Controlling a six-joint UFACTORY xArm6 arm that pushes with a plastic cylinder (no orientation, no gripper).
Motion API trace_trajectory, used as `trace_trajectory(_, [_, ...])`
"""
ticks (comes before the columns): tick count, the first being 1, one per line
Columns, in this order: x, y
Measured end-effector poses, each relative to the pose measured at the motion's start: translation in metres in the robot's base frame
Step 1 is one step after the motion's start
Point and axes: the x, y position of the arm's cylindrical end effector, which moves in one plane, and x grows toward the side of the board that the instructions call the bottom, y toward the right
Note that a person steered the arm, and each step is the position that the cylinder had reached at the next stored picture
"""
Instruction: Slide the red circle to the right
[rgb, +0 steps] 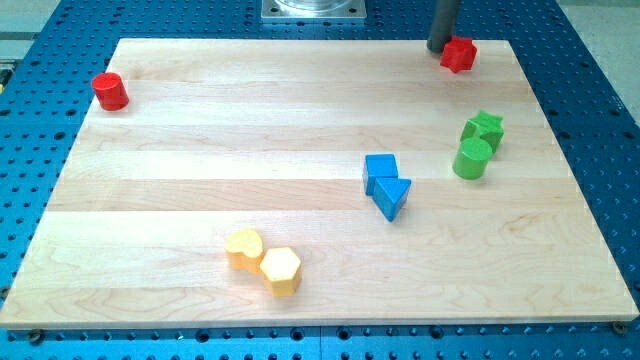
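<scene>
The red circle (110, 91), a short red cylinder, stands near the wooden board's top left corner. My tip (438, 49) is at the view's top right, far from the red circle, right beside the left side of a red star-shaped block (459, 54); I cannot tell if they touch.
A green star (485, 127) and a green cylinder (472, 158) sit close together at the right. A blue cube (380, 170) and a blue triangle (393, 196) touch right of the middle. A yellow heart (243, 247) and a yellow hexagon (281, 270) sit near the bottom. The board (200, 160) rests on a blue perforated table.
</scene>
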Motion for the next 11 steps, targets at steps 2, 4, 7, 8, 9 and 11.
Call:
trace_trajectory(2, [-0.001, -0.177])
trace_trajectory(4, [0.050, -0.351])
trace_trajectory(7, [0.117, -0.483])
trace_trajectory(8, [0.134, -0.460])
trace_trajectory(9, [0.134, -0.410])
trace_trajectory(11, [0.164, -0.382])
